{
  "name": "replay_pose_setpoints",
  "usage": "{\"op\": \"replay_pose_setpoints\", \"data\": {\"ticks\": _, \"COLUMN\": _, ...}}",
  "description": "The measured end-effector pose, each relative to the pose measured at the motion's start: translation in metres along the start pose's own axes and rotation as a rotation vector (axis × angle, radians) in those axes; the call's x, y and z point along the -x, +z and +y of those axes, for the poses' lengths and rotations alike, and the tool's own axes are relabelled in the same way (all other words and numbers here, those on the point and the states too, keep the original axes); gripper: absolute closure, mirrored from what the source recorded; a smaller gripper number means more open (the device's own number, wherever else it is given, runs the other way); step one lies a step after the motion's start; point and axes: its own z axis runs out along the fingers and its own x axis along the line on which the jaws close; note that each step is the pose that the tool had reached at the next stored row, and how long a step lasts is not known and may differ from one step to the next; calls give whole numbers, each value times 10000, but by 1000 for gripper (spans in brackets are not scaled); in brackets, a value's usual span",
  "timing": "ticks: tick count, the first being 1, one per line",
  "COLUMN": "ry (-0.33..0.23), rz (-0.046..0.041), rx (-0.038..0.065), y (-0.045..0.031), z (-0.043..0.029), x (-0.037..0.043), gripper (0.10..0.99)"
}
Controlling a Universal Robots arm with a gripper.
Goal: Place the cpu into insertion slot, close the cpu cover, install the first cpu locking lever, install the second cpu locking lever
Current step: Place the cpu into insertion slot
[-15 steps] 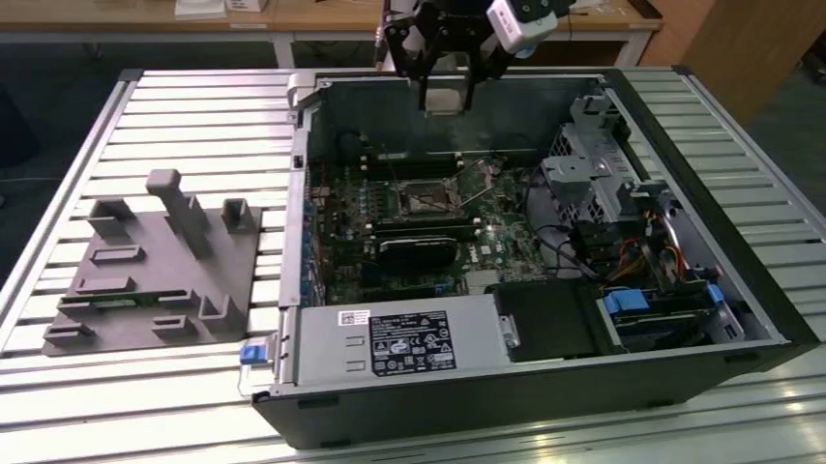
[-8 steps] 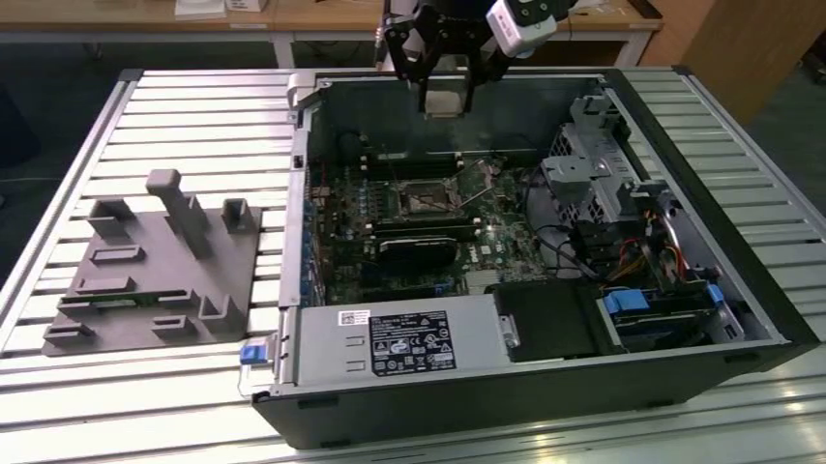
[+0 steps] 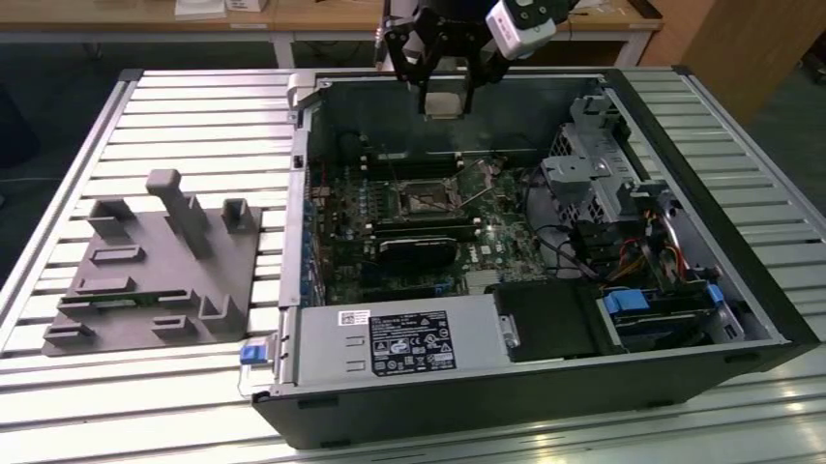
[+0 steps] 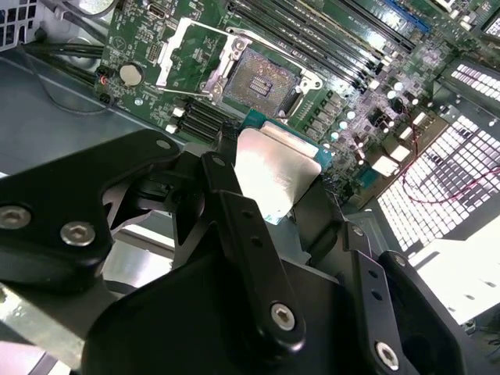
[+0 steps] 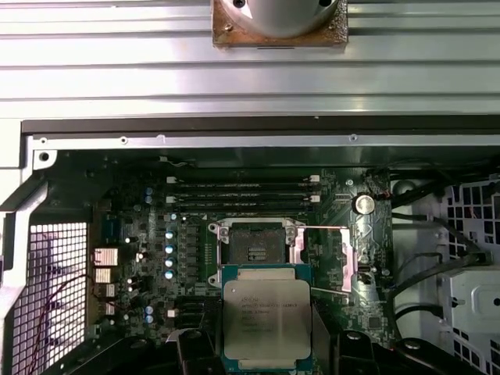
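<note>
Tool (image 3: 443,95) pinching the cpu (image 4: 277,168) by its edges, held in the air above the open computer case (image 3: 516,411). Beyond it, the insertion slot (image 5: 255,248) lies bare, with the cpu cover (image 5: 348,262) swung open beside it

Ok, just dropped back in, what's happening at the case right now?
The gripper is shut on the cpu, holding it by its edges above the open computer case, metal top facing up. Below it, the insertion slot is empty and the cpu cover is swung open beside it. The chip is not yet seated.
</note>
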Motion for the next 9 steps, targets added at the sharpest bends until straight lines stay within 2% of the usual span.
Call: {"op": "replay_pose_setpoints", "data": {"ticks": 9, "ry": 0, "rz": 0, "rx": 0, "y": 28, "z": -2, "x": 1, "gripper": 545}}
